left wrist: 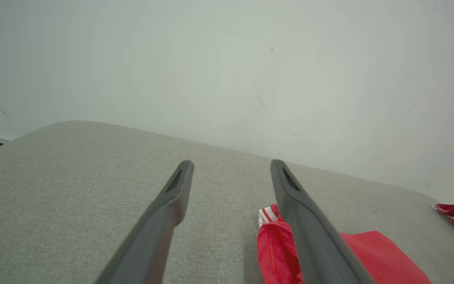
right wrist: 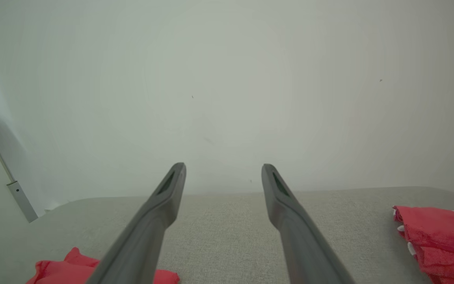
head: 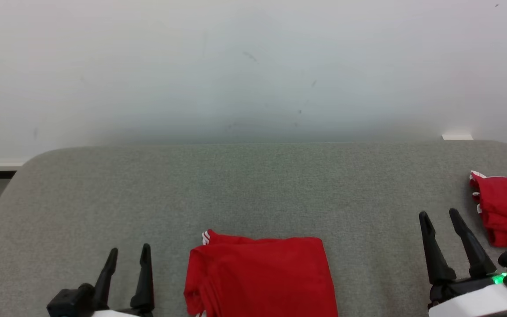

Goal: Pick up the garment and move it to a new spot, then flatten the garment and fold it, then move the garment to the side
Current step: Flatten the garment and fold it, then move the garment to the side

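Cloth like this red garment [head: 260,277] weighs next to nothing and has no stiffness. From where I stand it looks like a thin sports knit, limp and likely to sag and fall open the moment one corner is lifted. It lies on the grey table [head: 253,189] at 6 o'clock in the head view, in a rough rectangle. Its layers are bunched along its 9 o'clock side, and a white-striped trim [head: 206,237] pokes out at its 11 o'clock corner.

I'd say the sensible hold is a pinch on two corners of the far hem, one per claw, so it hangs flat rather than roping up. The table's covering looks grippy enough that dragging would wrinkle it.

The left claw [head: 130,249] sits at 7 o'clock, just beside the bunched side, jaws wide apart and empty. The right claw [head: 439,214] sits at 4 o'clock, well apart from the garment, likewise spread and holding nothing.

Count: two red pieces, the middle one and a second red piece [head: 506,211] heaped at 3 o'clock near the right claw. I can't say for certain which one the task means, though the middle one lies between the claws. Two claws, two dark fingers each. One table.
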You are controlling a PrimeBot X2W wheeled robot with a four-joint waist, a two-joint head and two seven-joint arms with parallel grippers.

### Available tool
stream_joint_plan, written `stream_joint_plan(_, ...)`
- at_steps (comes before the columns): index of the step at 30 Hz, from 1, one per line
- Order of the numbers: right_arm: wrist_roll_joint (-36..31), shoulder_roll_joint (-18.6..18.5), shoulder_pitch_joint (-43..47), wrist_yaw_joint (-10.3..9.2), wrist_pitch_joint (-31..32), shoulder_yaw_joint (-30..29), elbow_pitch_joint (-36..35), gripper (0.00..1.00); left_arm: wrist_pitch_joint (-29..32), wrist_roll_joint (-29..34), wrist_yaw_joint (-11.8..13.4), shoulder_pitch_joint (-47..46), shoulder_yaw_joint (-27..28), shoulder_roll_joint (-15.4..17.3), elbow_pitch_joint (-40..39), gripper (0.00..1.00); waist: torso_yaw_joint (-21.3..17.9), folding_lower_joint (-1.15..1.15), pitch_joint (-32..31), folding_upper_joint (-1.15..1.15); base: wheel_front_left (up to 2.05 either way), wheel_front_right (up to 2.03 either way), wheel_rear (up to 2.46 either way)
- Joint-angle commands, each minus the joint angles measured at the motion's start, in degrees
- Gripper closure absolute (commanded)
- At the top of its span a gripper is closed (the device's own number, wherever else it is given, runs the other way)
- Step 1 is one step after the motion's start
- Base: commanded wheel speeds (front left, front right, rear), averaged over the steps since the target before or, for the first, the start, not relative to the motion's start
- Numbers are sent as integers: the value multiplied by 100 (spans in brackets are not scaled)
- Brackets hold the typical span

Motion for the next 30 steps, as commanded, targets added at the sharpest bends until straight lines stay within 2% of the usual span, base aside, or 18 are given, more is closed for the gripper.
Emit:
stream_joint_plan(1,-142,81,160,1,-14,-76,-74,0,3,74,11,2,29,22,15,0,-58,0,-16,0,0,0,0)
stream_joint_plan(10,-820,710,866,1,-14,-633,-164,0,3,406,-100,112,94,17,1,0,-84,0,-13,0,0,0,0)
stream_joint_plan(17,-961,776,788,1,-15,-481,-36,0,3,438,-134,64,75,11,-8,0,31,0,7,0,0,0,0)
stream_joint_plan(20,-878,800,640,1,14,-301,202,0,3,351,-146,47,43,11,-6,0,93,0,25,0,0,0,0)
stream_joint_plan(30,-760,961,-204,1,905,247,1475,0,2,206,-112,18,-132,13,37,0,377,0,69,0,0,0,0)
